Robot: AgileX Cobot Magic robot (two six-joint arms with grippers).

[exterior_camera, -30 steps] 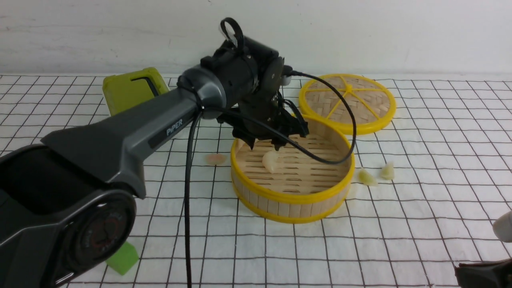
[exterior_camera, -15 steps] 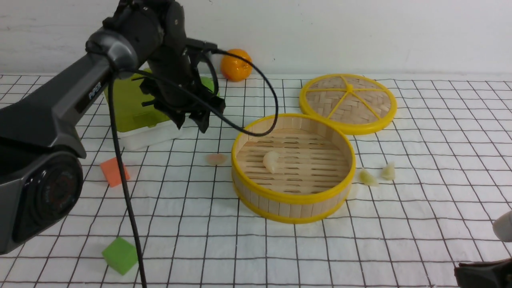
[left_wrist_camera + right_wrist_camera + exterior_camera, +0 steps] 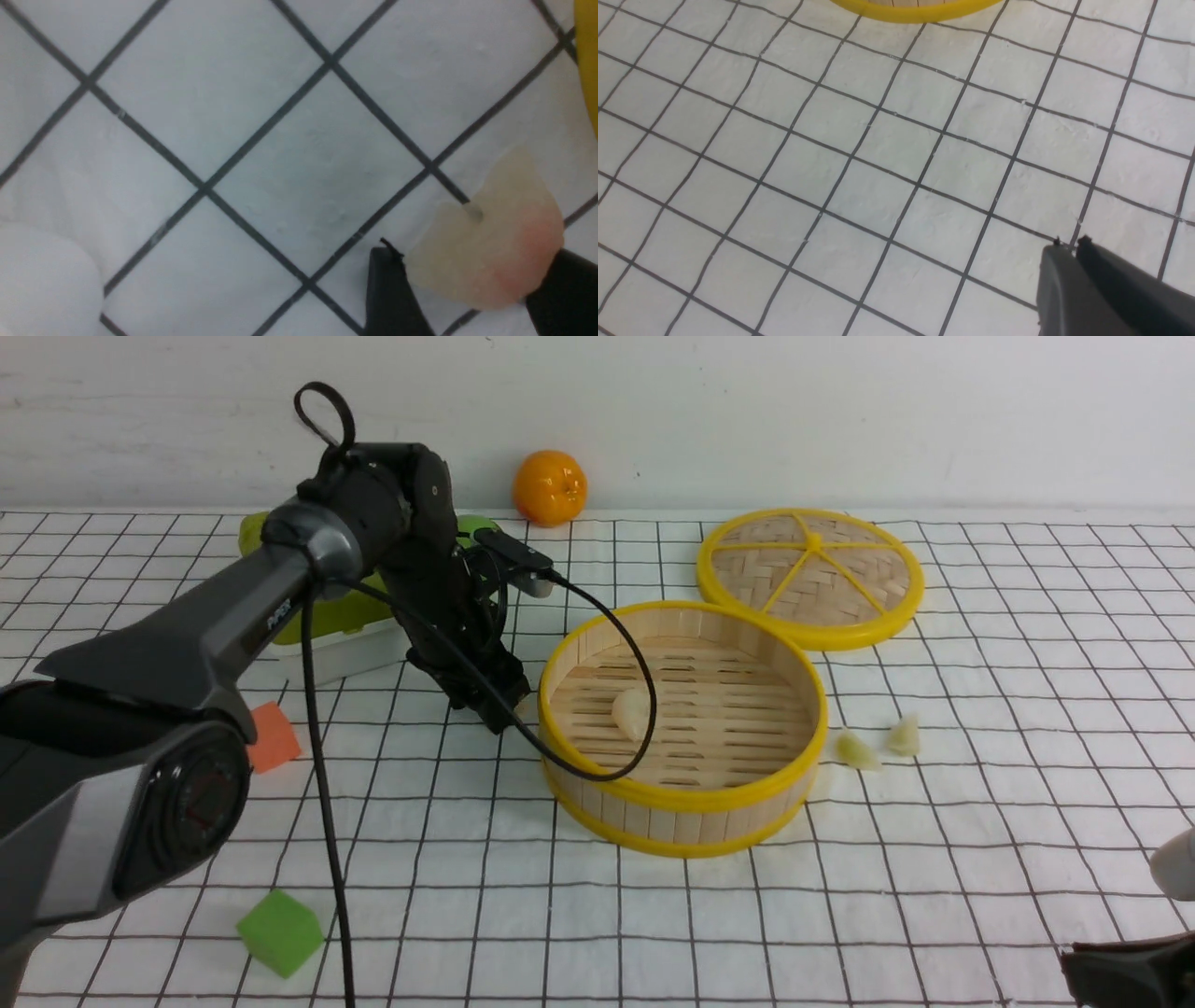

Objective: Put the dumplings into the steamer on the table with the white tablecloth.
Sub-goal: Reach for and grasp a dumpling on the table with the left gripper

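- Front view: the left hand (image 3: 487,702) is down at the counter (image 3: 934,896), just left of the steamer (image 3: 686,821). Its fingertips are in sight below its wrist.
- The steamer stands mid-counter on the white gridded cloth (image 3: 597,933). One white dumpling (image 3: 632,712) lies on its slatted floor, left of middle.
- A yellowish dumpling (image 3: 857,750) and a second yellowish dumpling (image 3: 904,735) lie side by side on the cloth, just right of the steamer.
- The lid (image 3: 810,576) lies flat at the far right and touches the steamer's far rim. An orange (image 3: 550,487) sits by the far wall, and a green-lidded box (image 3: 341,614) is behind the left arm.
- An orange cube (image 3: 273,735) and a green cube (image 3: 280,931) sit at the near left. The right hand (image 3: 1125,975) shows only partly, in the near-right corner.
- Left wrist view: the two black fingers (image 3: 387,294) stand open on both sides of a pink-tinged dumpling (image 3: 486,261). It rests on the cloth, close to the steamer's yellow rim.
- Right wrist view: the right hand is clenched, fingertips meeting, over the cloth and well apart from the steamer's near rim.
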